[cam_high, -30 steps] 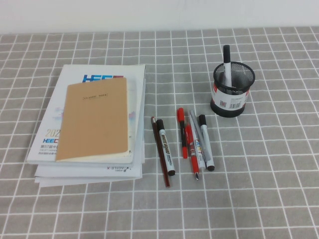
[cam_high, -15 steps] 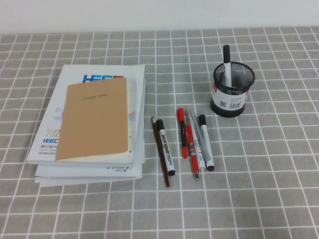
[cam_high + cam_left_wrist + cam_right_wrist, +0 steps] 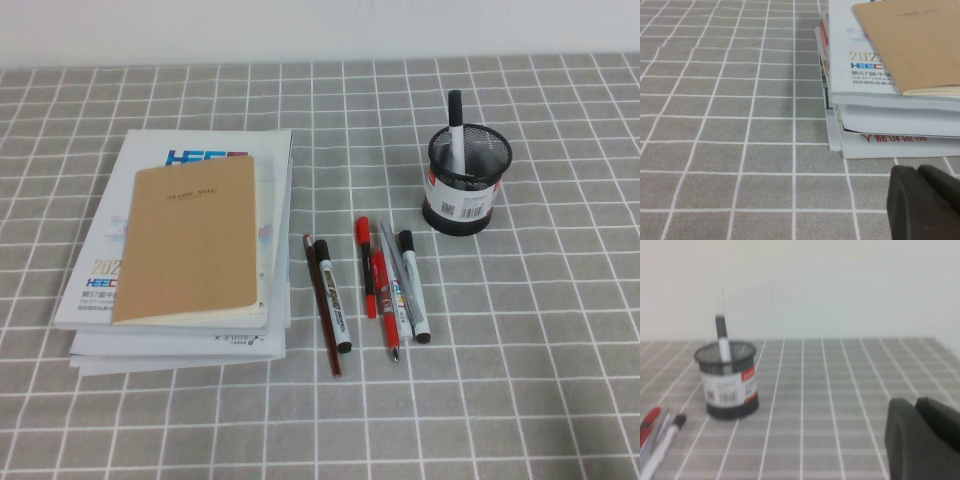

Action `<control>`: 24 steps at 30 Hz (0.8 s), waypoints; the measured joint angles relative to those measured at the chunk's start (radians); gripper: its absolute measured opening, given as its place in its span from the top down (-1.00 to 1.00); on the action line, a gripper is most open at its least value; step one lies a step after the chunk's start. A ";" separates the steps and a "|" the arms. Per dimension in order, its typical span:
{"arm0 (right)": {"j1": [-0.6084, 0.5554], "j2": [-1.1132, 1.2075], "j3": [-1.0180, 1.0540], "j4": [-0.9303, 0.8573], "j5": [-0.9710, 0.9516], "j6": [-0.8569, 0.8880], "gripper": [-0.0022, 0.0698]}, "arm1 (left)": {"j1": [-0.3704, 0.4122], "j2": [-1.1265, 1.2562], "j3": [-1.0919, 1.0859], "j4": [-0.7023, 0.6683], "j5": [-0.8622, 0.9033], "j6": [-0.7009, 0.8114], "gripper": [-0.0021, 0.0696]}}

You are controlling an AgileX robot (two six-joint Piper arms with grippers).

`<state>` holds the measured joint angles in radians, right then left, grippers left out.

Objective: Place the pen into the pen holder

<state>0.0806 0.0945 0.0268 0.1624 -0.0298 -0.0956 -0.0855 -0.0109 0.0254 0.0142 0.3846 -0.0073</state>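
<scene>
The pen (image 3: 455, 128) stands in the pen holder (image 3: 462, 192) (left claw (image 3: 925, 202) parked, right claw (image 3: 922, 437) moving).

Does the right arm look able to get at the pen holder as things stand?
Probably yes. In the right wrist view only bare tablecloth lies between the right gripper and the pen holder; the loose pens lie off to one side. The left gripper sits by the book stack.

An office-like or study setting, staged as a work desk (image 3: 520, 400) under a grey cloth with a white grid, backed by a plain white wall. A stack of printed booklets (image 3: 180, 250), loose markers (image 3: 385, 285) and a mesh pen holder (image 3: 465, 180) suggest it.
</scene>
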 joint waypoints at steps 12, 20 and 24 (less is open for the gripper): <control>0.000 -0.102 0.000 0.006 0.396 0.000 0.97 | 0.000 0.000 0.000 0.000 0.000 0.000 0.96; 0.000 -0.102 0.000 0.006 0.405 0.000 0.97 | 0.000 0.000 0.000 0.000 0.000 0.000 0.96; 0.000 -0.102 0.000 0.009 0.407 -0.002 0.97 | 0.000 0.000 0.000 0.000 0.000 0.000 0.96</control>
<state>0.0806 -0.0071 0.0268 0.1710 0.3774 -0.0972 -0.0855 -0.0109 0.0254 0.0142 0.3846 -0.0073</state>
